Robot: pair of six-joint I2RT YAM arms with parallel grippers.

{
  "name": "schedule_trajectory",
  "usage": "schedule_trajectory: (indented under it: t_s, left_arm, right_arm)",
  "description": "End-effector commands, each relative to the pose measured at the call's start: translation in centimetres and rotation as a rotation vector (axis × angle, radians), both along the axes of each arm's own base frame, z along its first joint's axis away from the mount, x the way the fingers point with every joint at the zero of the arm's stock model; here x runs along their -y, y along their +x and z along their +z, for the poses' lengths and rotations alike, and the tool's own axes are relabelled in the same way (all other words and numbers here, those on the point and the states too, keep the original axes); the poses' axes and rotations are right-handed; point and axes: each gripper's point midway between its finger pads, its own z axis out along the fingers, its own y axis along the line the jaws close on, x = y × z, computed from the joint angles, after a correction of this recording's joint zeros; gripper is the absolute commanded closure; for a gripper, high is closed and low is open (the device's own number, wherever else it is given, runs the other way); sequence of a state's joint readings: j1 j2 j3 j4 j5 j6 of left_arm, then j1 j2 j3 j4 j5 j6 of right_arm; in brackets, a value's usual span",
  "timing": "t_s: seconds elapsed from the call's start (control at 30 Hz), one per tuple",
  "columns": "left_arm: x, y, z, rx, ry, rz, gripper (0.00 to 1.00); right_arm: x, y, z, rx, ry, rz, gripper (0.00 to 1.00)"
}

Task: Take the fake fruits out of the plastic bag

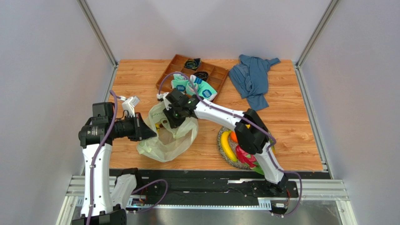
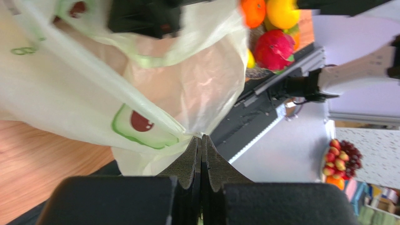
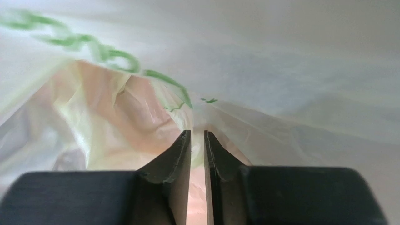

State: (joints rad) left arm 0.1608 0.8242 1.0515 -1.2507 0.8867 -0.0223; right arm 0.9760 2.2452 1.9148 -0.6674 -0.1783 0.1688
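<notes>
A wood-grain bench (image 1: pixel 291 117) sits between pale grey walls. Near its front left lies the plastic bag (image 1: pixel 171 140), thin and pale yellow-green, printed with avocado halves, its mouth facing up. The left claw (image 1: pixel 152 132) is clamped on the bag's left rim; the left wrist view shows its fingers (image 2: pixel 190 159) pressed together with the film caught at their tips. The right claw (image 1: pixel 171 119) is sunk into the bag's mouth; in its own view the jaws stand a narrow slit apart among folds of film, and I cannot tell whether they pinch anything. Just right of the bag, fake fruits (image 1: pixel 234 147) lie on a woven plate (image 1: pixel 234 165): a banana (image 1: pixel 227 145), an orange (image 1: pixel 233 137) and a pink dragon fruit (image 1: pixel 245 157). Farther back are a wooden tray (image 1: pixel 176 63), teal-white socks (image 1: pixel 197 86) and a blue cloth (image 1: pixel 253 79).
</notes>
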Motion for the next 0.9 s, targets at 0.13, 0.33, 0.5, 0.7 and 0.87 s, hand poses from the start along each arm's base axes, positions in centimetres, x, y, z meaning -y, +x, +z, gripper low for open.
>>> schedule_trajectory:
  t_s: [0.13, 0.33, 0.5, 0.7, 0.87]
  left_arm:
    - [-3.4, 4.2, 1.2, 0.138, 0.201, 0.083, 1.00]
    - [-2.9, 4.9, 1.8, 0.144, 0.161, 0.075, 1.00]
    - [-2.7, 5.0, 1.7, 0.124, 0.145, 0.073, 1.00]
    - [-3.0, 5.2, 1.2, 0.103, 0.155, 0.080, 1.00]
    - [-3.0, 5.3, 1.0, 0.093, 0.156, 0.081, 1.00]
  right_arm:
    - [3.5, 0.5, 8.3, 0.178, 0.066, 0.067, 0.82]
    - [0.7, -2.7, 13.0, 0.179, 0.242, 0.240, 0.58]
    - [-2.2, -6.0, 13.7, 0.020, 0.347, 0.295, 0.60]
    - [-3.7, -7.6, 14.7, -0.054, 0.402, 0.334, 0.68]
    - [-3.4, -8.4, 15.1, -0.053, 0.403, 0.363, 0.68]
